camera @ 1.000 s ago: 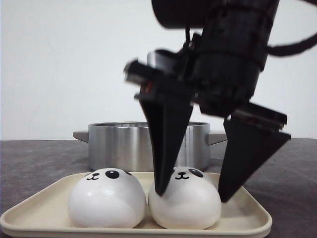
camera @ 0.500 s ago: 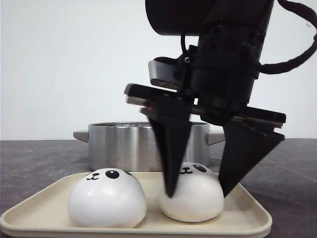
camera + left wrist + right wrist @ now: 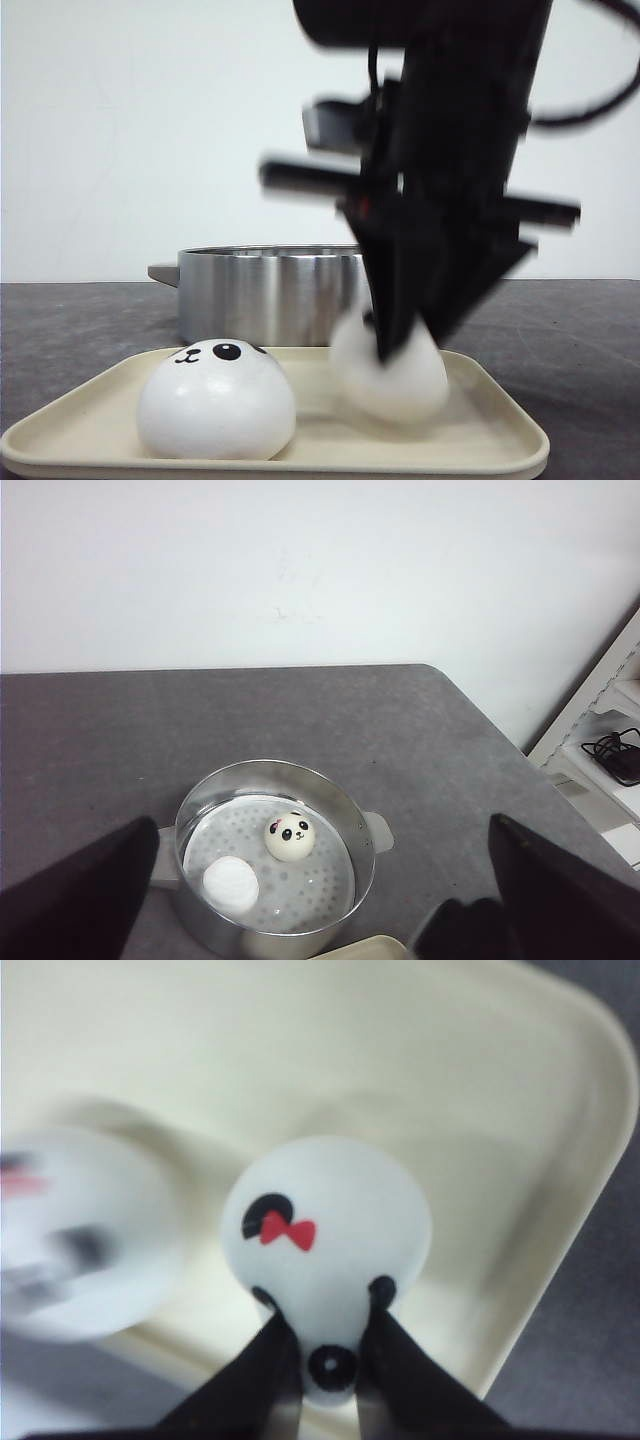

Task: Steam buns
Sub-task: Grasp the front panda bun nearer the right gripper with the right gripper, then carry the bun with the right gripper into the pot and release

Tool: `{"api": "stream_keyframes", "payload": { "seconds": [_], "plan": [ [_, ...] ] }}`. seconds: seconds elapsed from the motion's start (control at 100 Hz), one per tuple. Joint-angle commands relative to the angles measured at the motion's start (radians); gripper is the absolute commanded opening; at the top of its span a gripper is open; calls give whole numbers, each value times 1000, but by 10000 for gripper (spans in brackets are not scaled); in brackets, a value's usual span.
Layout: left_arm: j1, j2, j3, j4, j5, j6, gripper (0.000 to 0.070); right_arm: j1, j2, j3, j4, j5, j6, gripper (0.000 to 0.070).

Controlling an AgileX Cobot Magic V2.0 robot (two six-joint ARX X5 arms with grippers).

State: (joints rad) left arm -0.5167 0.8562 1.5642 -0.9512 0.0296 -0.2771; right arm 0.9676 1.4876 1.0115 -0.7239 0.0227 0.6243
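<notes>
Over the cream tray (image 3: pixel 500 420) in the front view, the right gripper (image 3: pixel 400 350) has drawn its fingers together since a second ago, when they straddled the right-hand bun wide apart; that bun (image 3: pixel 390 375) now sits pinched between them, blurred with motion and seemingly just off the tray floor, which I judge to be the start of its carry to the steel pot (image 3: pixel 270 295) behind. Its neighbour, the left bun (image 3: pixel 216 402), rests untouched on the tray. From the left wrist view, the left gripper (image 3: pixel 320 920) hangs high above the pot with jaws spread wide and holding nothing; two buns (image 3: pixel 290 837) lie inside on the perforated steamer plate (image 3: pixel 310 875). Seen from the right wrist, the fingers (image 3: pixel 270 1360) press into the held bun's near side, the arm pointing steeply down.
</notes>
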Motion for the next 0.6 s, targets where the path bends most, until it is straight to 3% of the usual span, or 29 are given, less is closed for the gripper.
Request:
{"api": "stream_keyframes", "payload": {
  "seconds": [0.0,0.16,0.27,0.59],
  "plan": [
    [-7,4,18,5,-10,5,638,46,-77,96,11,4,-12,0],
    [-7,5,18,10,-16,11,638,79,-153,266,20,116,-84,0],
    [-7,13,18,22,-16,15,638,27,-125,357,37,183,-177,0],
    [-8,31,18,37,-16,28,638,-229,129,409,97,104,-281,0]
  ]
}}
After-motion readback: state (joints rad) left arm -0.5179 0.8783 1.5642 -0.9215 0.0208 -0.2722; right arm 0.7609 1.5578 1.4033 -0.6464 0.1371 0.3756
